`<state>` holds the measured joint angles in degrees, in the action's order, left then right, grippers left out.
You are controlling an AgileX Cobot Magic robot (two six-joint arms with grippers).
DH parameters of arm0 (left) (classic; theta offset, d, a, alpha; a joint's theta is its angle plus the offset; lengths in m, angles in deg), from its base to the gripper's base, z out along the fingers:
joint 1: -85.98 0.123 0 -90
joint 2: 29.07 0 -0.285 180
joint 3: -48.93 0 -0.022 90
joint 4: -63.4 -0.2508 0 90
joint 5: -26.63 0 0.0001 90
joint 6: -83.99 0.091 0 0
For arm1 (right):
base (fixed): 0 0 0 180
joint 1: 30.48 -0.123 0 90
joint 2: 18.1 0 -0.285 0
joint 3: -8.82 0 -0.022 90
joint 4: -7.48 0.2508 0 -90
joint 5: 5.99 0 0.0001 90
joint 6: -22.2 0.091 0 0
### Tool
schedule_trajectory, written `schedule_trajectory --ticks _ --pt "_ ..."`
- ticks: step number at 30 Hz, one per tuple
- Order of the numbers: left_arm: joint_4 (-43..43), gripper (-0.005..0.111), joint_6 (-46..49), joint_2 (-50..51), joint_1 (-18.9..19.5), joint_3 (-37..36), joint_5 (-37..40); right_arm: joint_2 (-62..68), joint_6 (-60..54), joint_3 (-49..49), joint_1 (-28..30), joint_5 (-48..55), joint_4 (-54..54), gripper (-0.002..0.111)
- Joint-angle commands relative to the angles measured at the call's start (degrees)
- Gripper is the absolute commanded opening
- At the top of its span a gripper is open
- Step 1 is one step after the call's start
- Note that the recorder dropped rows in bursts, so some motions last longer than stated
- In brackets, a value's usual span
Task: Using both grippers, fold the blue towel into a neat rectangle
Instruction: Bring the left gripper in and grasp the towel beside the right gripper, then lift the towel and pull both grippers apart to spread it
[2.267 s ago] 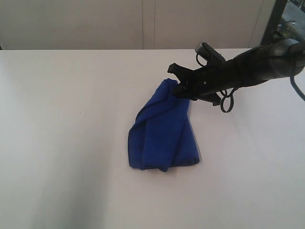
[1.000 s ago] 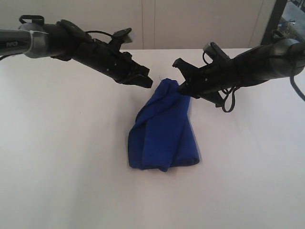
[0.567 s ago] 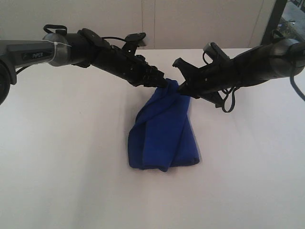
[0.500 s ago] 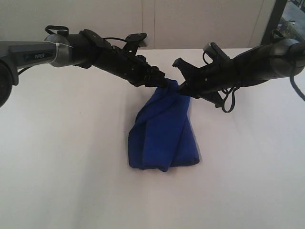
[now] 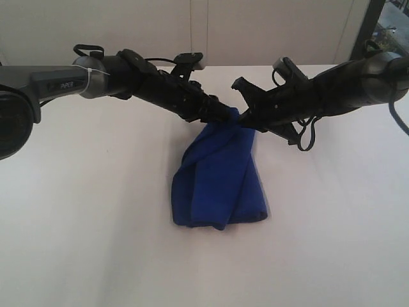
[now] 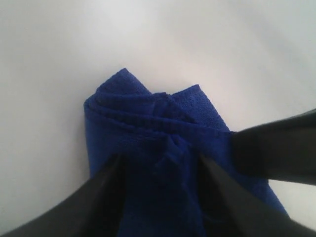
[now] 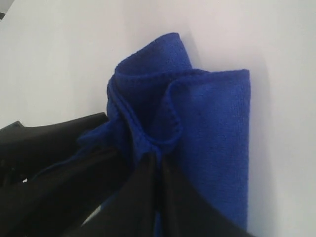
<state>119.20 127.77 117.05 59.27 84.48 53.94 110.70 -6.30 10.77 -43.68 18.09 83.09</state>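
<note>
The blue towel (image 5: pixel 220 179) hangs bunched from its raised top end, and its lower part rests in folds on the white table (image 5: pixel 96 224). My right gripper (image 5: pixel 246 119) is shut on that top end; the right wrist view shows its fingers (image 7: pixel 148 182) pressed together on a pinch of the towel (image 7: pixel 212 113). My left gripper (image 5: pixel 220 115) meets the same top end from the left. In the left wrist view it (image 6: pixel 160 163) stands open with the towel (image 6: pixel 148 113) filling the gap between its fingers. The right gripper's black finger (image 6: pixel 276 153) shows there beside the cloth.
The table's back edge (image 5: pixel 192 66) runs along a pale wall. A dark frame (image 5: pixel 370 19) stands at the back right. A black cable loop (image 5: pixel 305 135) hangs under the right arm. Both arms span the table's far half above the towel.
The left arm has come in from the left and advanced until its gripper straddles the towel's raised top. The right gripper and the towel have hardly moved.
</note>
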Motion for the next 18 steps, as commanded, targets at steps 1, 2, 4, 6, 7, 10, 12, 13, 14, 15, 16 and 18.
schedule_trajectory --ticks 1,2,4,6,7,10,12,13,14,15,16,18 --pt "1.1 0.046 0.0 0.0 -0.2 0.4 0.6 -0.2 0.3 -0.1 0.2 -0.4 -0.1 0.0" --pt "1.1 0.039 0.0 0.0 -0.2 0.4 0.4 -0.2 0.3 -0.1 0.2 -0.4 -0.1 0.0" --pt "1.1 0.027 0.0 0.0 -0.2 0.4 0.4 -0.2 0.3 -0.1 0.2 -0.4 -0.1 0.0" --pt "1.1 0.013 0.0 0.0 -0.2 0.4 0.4 -0.2 0.3 -0.1 0.2 -0.4 -0.1 0.0" --pt "1.1 0.01 0.0 0.0 -0.2 0.4 0.4 -0.2 0.3 -0.1 0.2 -0.4 -0.1 0.0" --pt "1.1 0.0 0.1 0.0 -0.2 0.4 0.8 -0.2 0.3 -0.1 0.2 -0.4 -0.1 0.0" --pt "1.0 0.0 0.1 -0.8 0.0 0.5 1.9 -0.3 0.3 -0.1 0.2 -0.4 -0.5 0.0" --pt "0.7 0.0 0.0 -1.6 0.3 0.5 3.2 -0.4 0.2 -0.1 0.2 -0.4 -0.8 0.0" --pt "0.3 0.0 0.0 -2.3 0.7 0.5 4.6 -0.9 -0.6 -0.1 0.2 -0.4 -1.0 0.0" --pt "0.3 0.0 0.0 -3.2 1.5 0.5 7.1 -1.6 -2.0 -0.1 0.2 -0.6 -1.1 0.0" --pt "-0.1 0.0 0.0 -4.3 2.4 0.5 9.4 -2.3 -3.0 -0.1 0.3 -0.6 -1.5 0.0" --pt "-1.2 0.0 -0.1 -6.0 4.4 0.5 14.4 -4.0 -3.1 -0.1 0.7 -0.6 -5.1 0.0"
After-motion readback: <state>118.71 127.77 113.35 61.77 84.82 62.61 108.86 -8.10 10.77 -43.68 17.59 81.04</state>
